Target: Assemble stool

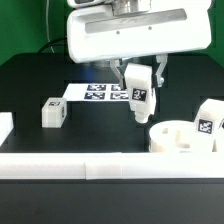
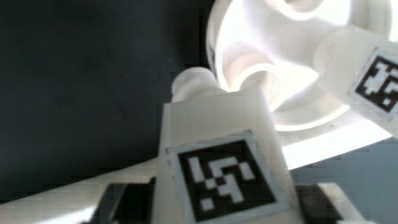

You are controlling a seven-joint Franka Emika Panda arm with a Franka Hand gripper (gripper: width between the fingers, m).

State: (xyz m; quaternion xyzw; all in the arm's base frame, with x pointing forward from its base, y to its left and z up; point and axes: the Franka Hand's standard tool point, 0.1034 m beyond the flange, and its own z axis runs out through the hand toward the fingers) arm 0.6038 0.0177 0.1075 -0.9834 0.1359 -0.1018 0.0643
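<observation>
Now, end effector [image 1: 140, 84]: clamped on one stool leg, one finger on each side of the leg's upper part; in the wrist view dark fingers [image 2: 118, 203] show at either side of the tagged block.
Held leg [image 1: 139, 100]: white and blocky, hanging roughly upright with a slight tilt. Its black-and-white tag faces the exterior camera. Its lower end is just beside the seat, on the exterior view's left of it. In the wrist view its tip [image 2: 210, 92] overlaps the seat's rim; I cannot tell whether the two touch.
Seat [image 1: 172, 138]: round, thick white ring with sockets, resting on the desk near the corner at the exterior view's right, by the edge nearest that camera and just beside the rail. The wrist view shows its curved rim and hollows [image 2: 285, 40].
Second leg [image 1: 208, 122]: at the desk's edge on the exterior view's right, against the seat's far side, tag facing the camera. Whether it stands on the seat or beside it cannot be told. It also shows in the wrist view [image 2: 370, 78].
Third leg [image 1: 53, 113]: lying on the desk toward the edge at the exterior view's left, well apart from the seat.
Marker board [image 1: 92, 92]: flat on the middle of the desk, behind the held leg.
Rail [image 1: 90, 166]: long white strip along the desk edge nearest the exterior camera.
Desk [image 1: 35, 85]: black surface.
</observation>
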